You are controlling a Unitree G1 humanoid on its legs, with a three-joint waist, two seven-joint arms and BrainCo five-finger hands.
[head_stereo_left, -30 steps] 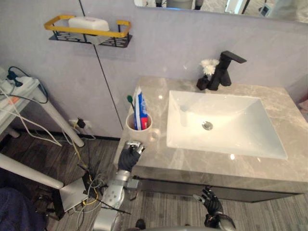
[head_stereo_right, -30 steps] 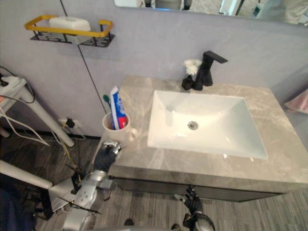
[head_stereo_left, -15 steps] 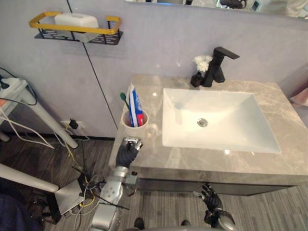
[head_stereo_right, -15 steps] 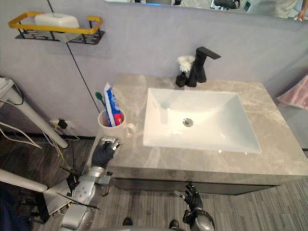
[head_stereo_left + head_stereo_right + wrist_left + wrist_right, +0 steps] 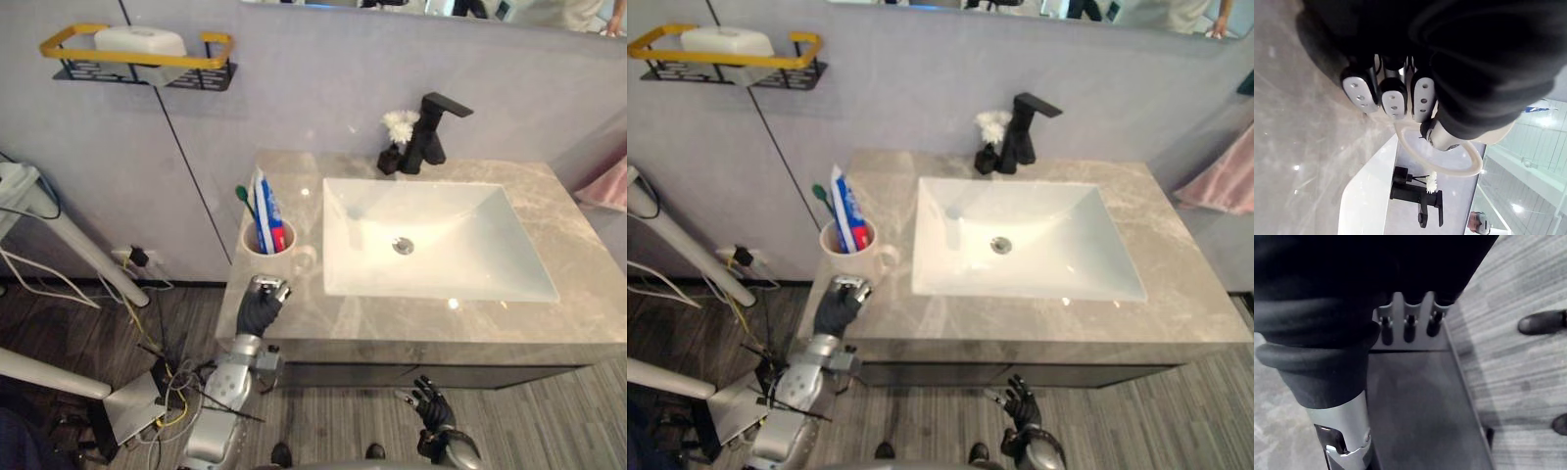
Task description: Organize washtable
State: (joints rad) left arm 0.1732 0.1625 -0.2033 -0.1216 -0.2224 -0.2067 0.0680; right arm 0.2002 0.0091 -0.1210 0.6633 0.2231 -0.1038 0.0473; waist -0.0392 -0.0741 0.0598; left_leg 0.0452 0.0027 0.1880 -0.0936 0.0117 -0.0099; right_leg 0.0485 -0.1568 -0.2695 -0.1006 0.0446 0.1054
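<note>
- Marble worktop (image 5: 392, 318), left eye view: the cup (image 5: 272, 262) stands at the left edge, just beside the sink (image 5: 460, 245). Toothpaste (image 5: 263, 202) and a toothbrush (image 5: 242, 194) stand upright in it, so those look already gathered. Its handle (image 5: 306, 260) faces the sink, which suits a reach from below. The left hand (image 5: 257, 311) rests at the front left corner, just short of the handle. Its arm rises steeply from under the edge, and the dark back of the hand is turned up.
- Right eye view: a soap (image 5: 720, 39) lies in the wall shelf (image 5: 784, 76) above the left edge, well apart from the cup. The faucet (image 5: 1022, 132) and a flower (image 5: 994, 119) sit at the back edge. The right hand (image 5: 1022, 416) hangs low in front of the cabinet, idle.
- Left wrist view: the handle's ring shows close past the hand. Whether the hand grips it or only nears it I cannot tell.
- Right wrist view: the right hand points down at the floor, fingers (image 5: 1405, 325) straight and relaxed, holding nothing.
</note>
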